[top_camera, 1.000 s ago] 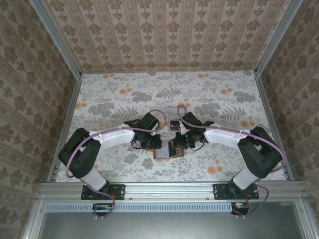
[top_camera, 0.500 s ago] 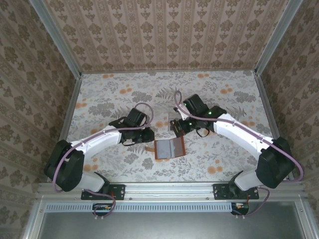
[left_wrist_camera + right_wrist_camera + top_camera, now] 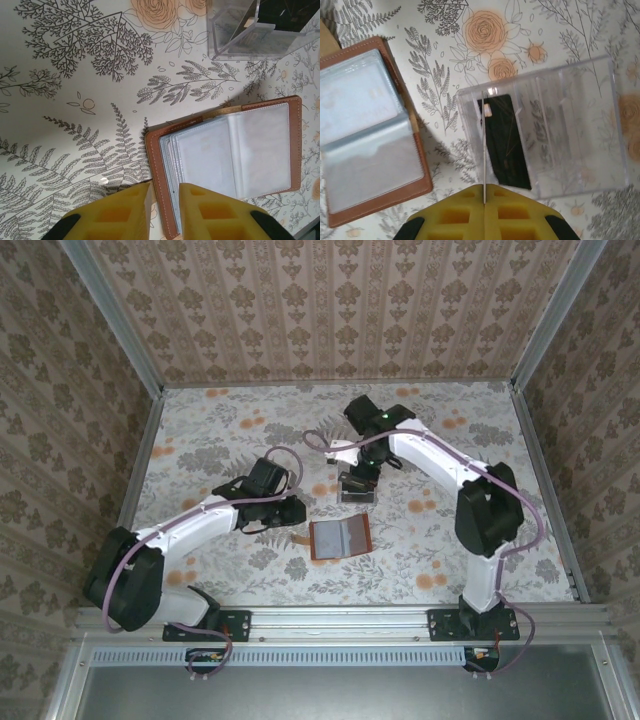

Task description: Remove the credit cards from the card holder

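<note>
Top view, card holder (image 3: 340,538): lies spread open on the flowered table (image 3: 450,440), a brown rim round pale grey sleeves, towards the front and between the two arms.
Top view, clear tray (image 3: 357,488): just behind the card holder, apart from it.
Top view, left arm: stretched low across the table, with the left gripper (image 3: 292,510) just left of the card holder and not touching it.
Top view, right arm: reaches far back, then folds down so the right gripper (image 3: 362,470) hangs over the clear tray.
Left wrist view, card holder (image 3: 225,160): open, with a stitched reddish-brown border and see-through sleeves fanned at the left outer edge (their contents too hazy to tell).
Left wrist view, left gripper (image 3: 165,186): jaws a narrow gap apart, gripping nothing; the card holder's edge shows below through the gap.
Right wrist view, dark card (image 3: 502,145): flat in the clear tray (image 3: 560,125), in the compartment on the card holder's side.
Right wrist view, pale card (image 3: 484,150): seen edge-on (a thin line), standing over the clear tray.
Right wrist view, right gripper (image 3: 484,187): jaws closed on the pale card.
Right wrist view, card holder (image 3: 365,135): open beside the clear tray, one sleeve curling up.
</note>
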You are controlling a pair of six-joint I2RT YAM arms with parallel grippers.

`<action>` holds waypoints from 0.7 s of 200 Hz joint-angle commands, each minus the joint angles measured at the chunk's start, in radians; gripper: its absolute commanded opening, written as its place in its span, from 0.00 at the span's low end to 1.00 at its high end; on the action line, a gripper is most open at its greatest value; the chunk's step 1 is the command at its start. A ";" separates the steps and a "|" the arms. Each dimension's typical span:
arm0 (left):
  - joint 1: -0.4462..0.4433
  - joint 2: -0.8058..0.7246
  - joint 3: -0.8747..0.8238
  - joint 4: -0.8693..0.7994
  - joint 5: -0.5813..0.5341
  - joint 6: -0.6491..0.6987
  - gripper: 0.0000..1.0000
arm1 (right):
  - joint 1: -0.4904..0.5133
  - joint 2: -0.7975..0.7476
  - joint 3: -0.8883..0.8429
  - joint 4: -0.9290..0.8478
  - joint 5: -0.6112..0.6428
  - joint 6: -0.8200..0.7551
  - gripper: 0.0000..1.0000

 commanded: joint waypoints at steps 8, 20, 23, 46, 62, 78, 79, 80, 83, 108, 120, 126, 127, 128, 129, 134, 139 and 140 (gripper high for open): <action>0.010 0.011 -0.014 0.020 0.024 0.023 0.22 | -0.014 0.091 0.141 -0.196 -0.020 -0.154 0.00; 0.012 0.022 -0.010 0.018 0.025 0.027 0.22 | -0.022 0.127 0.179 -0.229 -0.025 -0.170 0.00; 0.012 0.024 -0.008 0.018 0.025 0.027 0.22 | -0.022 0.137 0.190 -0.239 -0.026 -0.174 0.00; 0.014 0.039 -0.003 0.024 0.028 0.021 0.22 | -0.033 0.200 0.254 -0.300 -0.025 -0.194 0.00; 0.014 0.048 -0.003 0.029 0.030 0.018 0.22 | -0.037 0.226 0.273 -0.311 -0.022 -0.205 0.00; 0.013 0.060 -0.003 0.033 0.031 0.017 0.22 | -0.041 0.247 0.279 -0.310 -0.031 -0.217 0.00; 0.013 0.060 -0.003 0.033 0.031 0.016 0.22 | -0.042 0.248 0.279 -0.309 -0.031 -0.218 0.00; 0.013 0.061 -0.003 0.033 0.031 0.016 0.22 | -0.042 0.249 0.279 -0.309 -0.031 -0.220 0.00; 0.013 0.064 -0.003 0.033 0.032 0.017 0.22 | -0.043 0.252 0.279 -0.308 -0.033 -0.220 0.00; 0.014 0.083 -0.001 0.031 0.036 0.020 0.22 | -0.047 0.276 0.279 -0.312 -0.054 -0.227 0.00; 0.014 0.089 -0.001 0.032 0.038 0.019 0.22 | -0.050 0.288 0.283 -0.319 -0.064 -0.232 0.00; 0.014 0.091 0.000 0.033 0.040 0.018 0.22 | -0.051 0.291 0.284 -0.320 -0.070 -0.232 0.01; 0.014 0.090 0.000 0.033 0.040 0.018 0.23 | -0.052 0.292 0.284 -0.321 -0.070 -0.233 0.01; 0.014 0.091 0.000 0.033 0.040 0.018 0.22 | -0.052 0.293 0.285 -0.321 -0.071 -0.232 0.01; 0.014 0.091 0.001 0.033 0.040 0.018 0.22 | -0.051 0.295 0.285 -0.323 -0.074 -0.232 0.02; 0.014 0.093 0.003 0.033 0.040 0.018 0.23 | -0.052 0.297 0.288 -0.324 -0.075 -0.233 0.03; 0.014 0.094 0.004 0.033 0.042 0.018 0.23 | -0.053 0.296 0.291 -0.325 -0.073 -0.229 0.06; 0.014 0.094 0.005 0.033 0.042 0.018 0.22 | -0.054 0.296 0.292 -0.324 -0.073 -0.229 0.07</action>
